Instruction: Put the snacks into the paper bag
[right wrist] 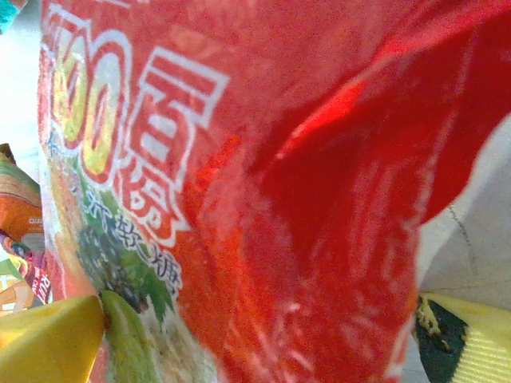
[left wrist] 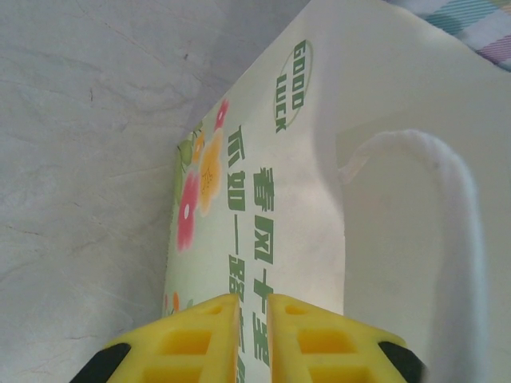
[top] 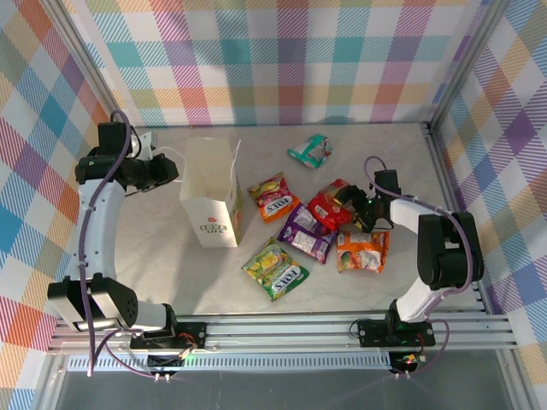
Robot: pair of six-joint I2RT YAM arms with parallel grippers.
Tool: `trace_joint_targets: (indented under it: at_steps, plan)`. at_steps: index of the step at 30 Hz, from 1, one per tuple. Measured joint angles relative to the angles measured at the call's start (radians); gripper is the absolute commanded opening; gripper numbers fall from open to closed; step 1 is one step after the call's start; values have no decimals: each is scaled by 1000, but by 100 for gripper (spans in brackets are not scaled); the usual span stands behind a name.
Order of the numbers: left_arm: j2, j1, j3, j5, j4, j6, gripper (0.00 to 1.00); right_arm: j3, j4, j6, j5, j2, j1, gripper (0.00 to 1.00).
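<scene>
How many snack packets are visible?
6 packets: teal at back, orange beside paper bag, red at right tool, purple central, second orange rightmost, green-yellow nearest. Bag's inside partly hidden.

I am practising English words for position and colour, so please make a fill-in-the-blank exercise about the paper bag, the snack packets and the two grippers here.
1. The paper bag stands ___ on the table.
2. The number of snack packets lying outside the bag is ___.
3. The packet between the right gripper's fingers is ___.
4. The bag is beside the gripper of the ___ arm.
Missing words: upright, six, red, left.
</scene>
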Motion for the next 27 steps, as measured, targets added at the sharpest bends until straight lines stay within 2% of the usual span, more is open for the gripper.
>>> trace_joint_targets:
  at_steps: [27]
  plan:
    - [0, 0, -5, -8, -22, 1, 17, 6, 46, 47, -10, 24, 17, 98]
